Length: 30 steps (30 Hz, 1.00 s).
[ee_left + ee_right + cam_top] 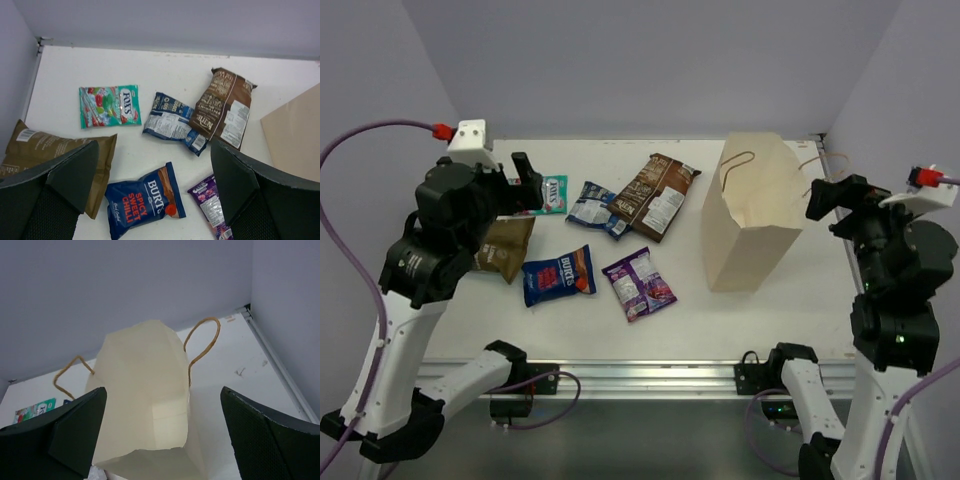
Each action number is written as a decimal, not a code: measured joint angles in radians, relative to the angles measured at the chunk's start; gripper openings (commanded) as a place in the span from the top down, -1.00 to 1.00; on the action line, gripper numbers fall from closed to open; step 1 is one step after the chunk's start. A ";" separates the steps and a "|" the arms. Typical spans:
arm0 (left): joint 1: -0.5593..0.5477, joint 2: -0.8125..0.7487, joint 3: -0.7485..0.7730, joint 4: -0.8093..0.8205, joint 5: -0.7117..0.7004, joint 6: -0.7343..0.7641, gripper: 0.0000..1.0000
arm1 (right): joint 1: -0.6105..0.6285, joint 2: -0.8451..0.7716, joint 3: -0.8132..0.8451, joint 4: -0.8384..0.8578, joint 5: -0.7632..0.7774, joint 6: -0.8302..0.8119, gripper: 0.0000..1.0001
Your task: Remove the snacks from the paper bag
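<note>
Both tools stand with their fingers spread wide and nothing between them. The left tool hangs above the desk's 9 o'clock side, and the right tool hangs at the 3 o'clock edge, just beside the bag's top.

On the white desk, the paper bag is by far the biggest thing. It is cream and upright, at about 3 o'clock from the desk's middle, with its thin brown cord handles at the top. In the right wrist view it fills the space between that tool's fingers.

All six snacks lie flat on the desk outside the bag, toward its 9 o'clock.

- The dark brown-white packet is at about 2 o'clock of the group, tilted.
- The olive-brown packet sits at 9 o'clock, partly under the left arm.
- The blue-red packet lies at 7 o'clock, just beside the olive-brown one.
- The purple packet lies at 5 o'clock, apart from the bag.
- The blue-white packet is toward 11 o'clock, with its edge touching or slightly overlapped by the dark brown-white packet.
- The green-red packet is at 10 o'clock, right by the left tool's fingertips in the top view.
</note>
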 measured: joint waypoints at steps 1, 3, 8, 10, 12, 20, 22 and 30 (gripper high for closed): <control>0.000 -0.010 0.021 -0.007 -0.008 0.006 -1.00 | 0.000 -0.024 0.023 0.001 -0.001 -0.009 -0.98; 0.000 -0.039 0.062 -0.015 -0.021 0.022 -1.00 | 0.005 -0.071 0.071 0.000 -0.003 -0.023 -0.98; 0.000 -0.151 0.152 -0.027 -0.040 0.055 -1.00 | 0.059 -0.165 0.146 0.011 -0.003 -0.050 -0.98; 0.000 -0.212 0.176 -0.026 -0.040 0.071 -1.00 | 0.090 -0.206 0.147 0.016 -0.003 -0.060 -0.98; 0.000 -0.278 0.189 -0.020 -0.040 0.092 -1.00 | 0.120 -0.245 0.135 0.024 0.001 -0.072 -0.98; -0.002 -0.435 0.115 -0.026 -0.039 0.163 -1.00 | 0.257 -0.453 0.019 0.104 0.037 -0.159 -0.98; -0.005 -0.455 0.083 -0.034 -0.039 0.167 -1.00 | 0.272 -0.494 -0.009 0.124 0.042 -0.181 -0.98; -0.042 -0.527 0.028 -0.059 -0.045 0.173 -1.00 | 0.299 -0.557 -0.112 0.172 0.081 -0.215 -0.98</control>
